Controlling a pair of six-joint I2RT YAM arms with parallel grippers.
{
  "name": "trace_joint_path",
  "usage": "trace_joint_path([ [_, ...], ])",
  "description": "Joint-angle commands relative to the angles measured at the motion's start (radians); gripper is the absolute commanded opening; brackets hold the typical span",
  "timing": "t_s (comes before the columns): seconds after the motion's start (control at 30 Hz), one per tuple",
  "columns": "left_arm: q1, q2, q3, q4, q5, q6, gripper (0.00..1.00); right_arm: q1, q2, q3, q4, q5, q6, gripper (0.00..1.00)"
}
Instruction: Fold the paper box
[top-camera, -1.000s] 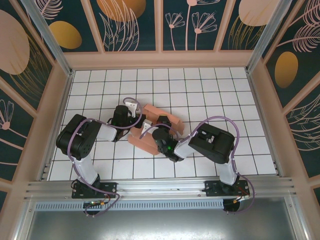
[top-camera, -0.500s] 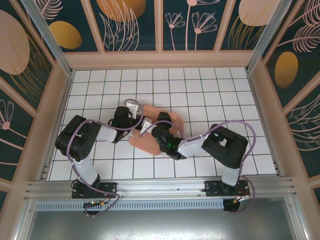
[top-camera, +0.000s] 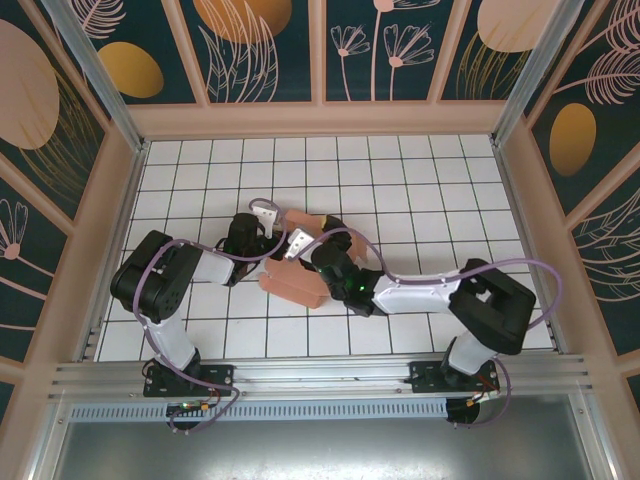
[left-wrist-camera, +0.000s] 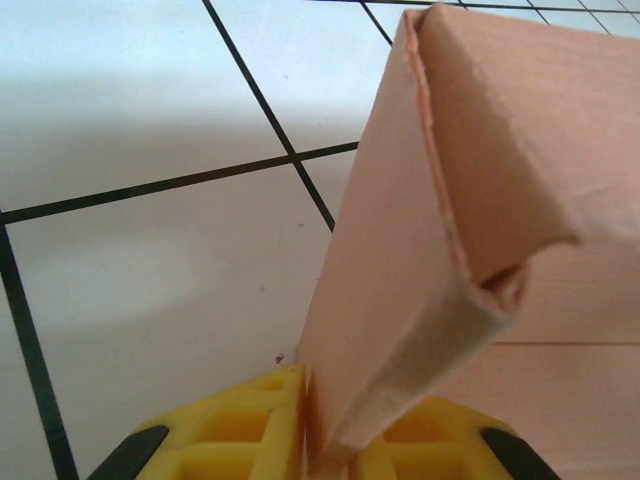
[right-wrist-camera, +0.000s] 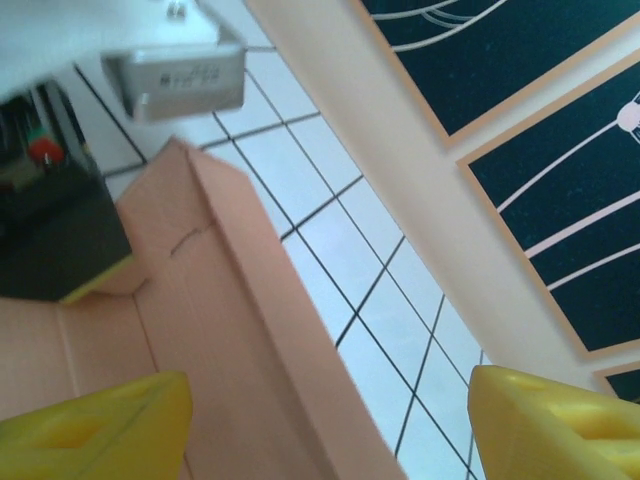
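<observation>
The salmon-pink paper box (top-camera: 292, 282) lies half folded on the white grid floor between the two arms. My left gripper (top-camera: 272, 243) is at its left side. In the left wrist view its yellow fingers (left-wrist-camera: 240, 425) are shut on a folded flap of the paper box (left-wrist-camera: 500, 150), and the flap stands up from between them. My right gripper (top-camera: 318, 252) is over the box's right part. In the right wrist view its yellow fingertips (right-wrist-camera: 100, 430) stand wide apart, open, with a raised wall of the paper box (right-wrist-camera: 230, 300) running between them, untouched.
The pen's cream walls (top-camera: 320, 118) close in the grid floor on three sides. Free tiles lie behind and to both sides of the box. The left arm's black wrist (right-wrist-camera: 50, 230) and its grey camera block (right-wrist-camera: 180, 70) sit close to the left of my right gripper.
My right gripper has opened and let go of the box, and the right arm's elbow has swung out to the right. The left gripper has kept its hold on the flap.
</observation>
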Motion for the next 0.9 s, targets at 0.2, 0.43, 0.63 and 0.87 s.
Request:
trace_joint_path([
  [0.2, -0.006, -0.017, -0.038, 0.034, -0.041, 0.024, 0.17, -0.04, -0.231, 0.011, -0.105, -0.187, 0.345, 0.8],
  [0.43, -0.006, -0.001, -0.086, 0.147, -0.044, 0.001, 0.17, -0.317, -0.298, 0.075, -0.204, -0.477, 0.82, 0.78],
  [0.63, -0.018, 0.01, -0.105, 0.188, -0.06, 0.014, 0.16, -0.457, -0.089, 0.295, -0.414, -0.713, 1.081, 0.74],
  [0.87, -0.039, -0.013, -0.084, 0.114, -0.052, 0.093, 0.16, -0.475, 0.221, 0.612, -0.694, -0.929, 1.034, 0.71],
])
